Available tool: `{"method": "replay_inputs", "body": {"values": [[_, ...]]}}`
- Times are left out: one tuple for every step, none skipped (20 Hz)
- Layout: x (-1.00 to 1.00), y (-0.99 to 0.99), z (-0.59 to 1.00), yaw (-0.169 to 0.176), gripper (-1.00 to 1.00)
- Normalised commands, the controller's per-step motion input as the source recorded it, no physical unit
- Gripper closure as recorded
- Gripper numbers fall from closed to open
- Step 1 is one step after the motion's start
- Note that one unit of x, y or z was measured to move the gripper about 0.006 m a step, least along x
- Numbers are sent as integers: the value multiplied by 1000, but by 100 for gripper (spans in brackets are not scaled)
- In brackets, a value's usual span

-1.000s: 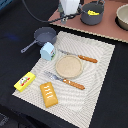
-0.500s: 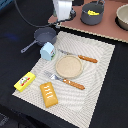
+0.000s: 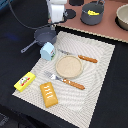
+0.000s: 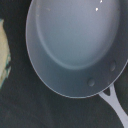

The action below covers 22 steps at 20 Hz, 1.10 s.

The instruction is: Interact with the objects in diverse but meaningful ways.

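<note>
Directly below gripper [image 3: 56, 21]: saucepan [image 3: 45, 36].

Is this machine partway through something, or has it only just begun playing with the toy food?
Nothing looks handled yet: the bread block, yellow box and light blue carton lie loose on the mat. Right now the arm hangs over the grey saucepan, which looks empty in the wrist view. The tool itself is partly visible. Everything remains to do.

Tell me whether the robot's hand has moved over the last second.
Yes. The white hand has shifted toward the exterior view's left, from near the grey pot holding yellow pieces to directly above the grey long-handled saucepan.
</note>
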Motion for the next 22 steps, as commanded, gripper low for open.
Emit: {"method": "replay_inputs", "body": {"values": [[-677, -211, -349, 0, -100], [-654, -200, -351, 0, -100], [-660, -203, -369, 0, -100], [-663, -223, -354, 0, -100], [-666, -220, -351, 0, -100], [-657, -211, -343, 0, -100], [-660, -217, -337, 0, -100], [-654, -226, -331, 0, -100], [-657, -229, -331, 0, -100], [-654, -226, -314, 0, -100], [-654, -237, -289, 0, -100], [-611, -220, -249, 0, -100], [-543, -183, -197, 0, -100], [-543, -180, -180, 0, -100], [-489, -163, -146, 0, -100], [-440, -120, -109, 2, -100], [-400, -111, -77, 9, -100], [-300, -77, -29, 16, -100], [-203, -31, 0, 23, -100], [-69, 0, 0, 16, -100], [0, 0, 0, 0, -100], [0, 0, 0, 0, -100]]}}
